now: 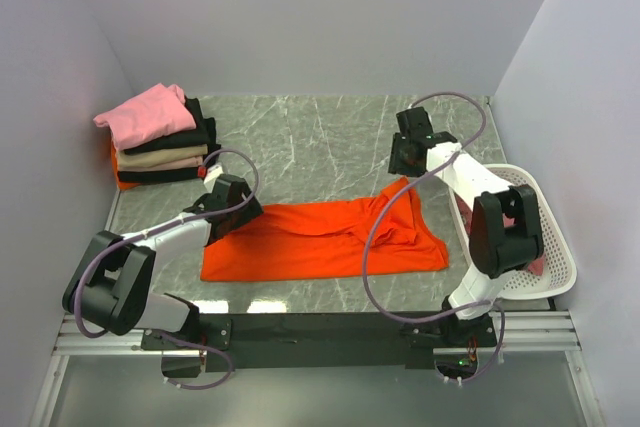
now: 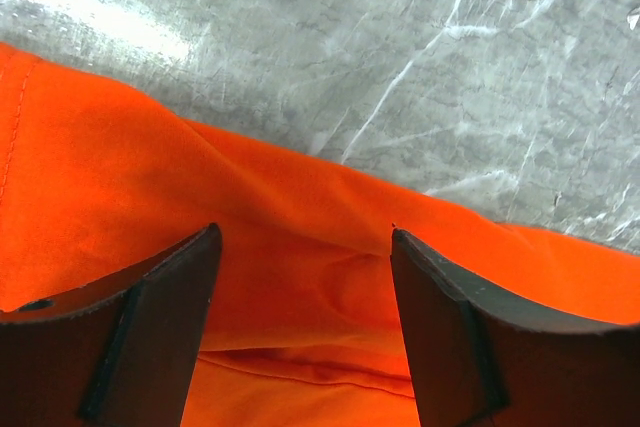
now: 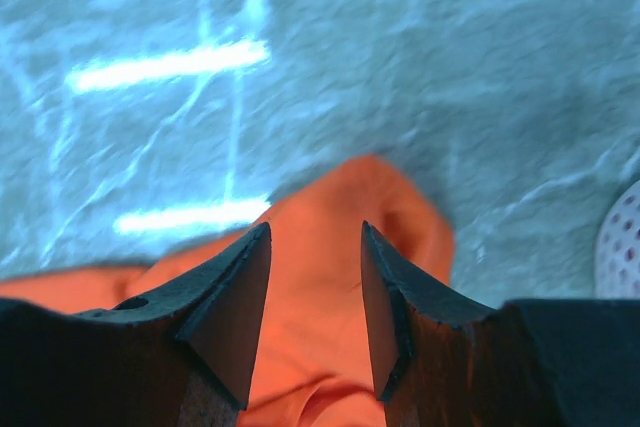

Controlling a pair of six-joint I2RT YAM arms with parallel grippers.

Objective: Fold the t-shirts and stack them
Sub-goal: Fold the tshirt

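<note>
A large bright orange t-shirt lies partly folded on the marble table, with a bunched ridge near its middle. My left gripper is open over the shirt's far left edge. In the left wrist view its jaws stand wide apart, with orange cloth below them. My right gripper is open just above the shirt's far right corner. In the right wrist view its jaws are apart over that orange corner. A stack of folded t-shirts, pink on top, sits at the back left.
A white lattice basket stands at the right edge beside the right arm, with some pink-red cloth inside. The grey walls close in the table on three sides. The right arm's cable loops over the orange shirt's right part.
</note>
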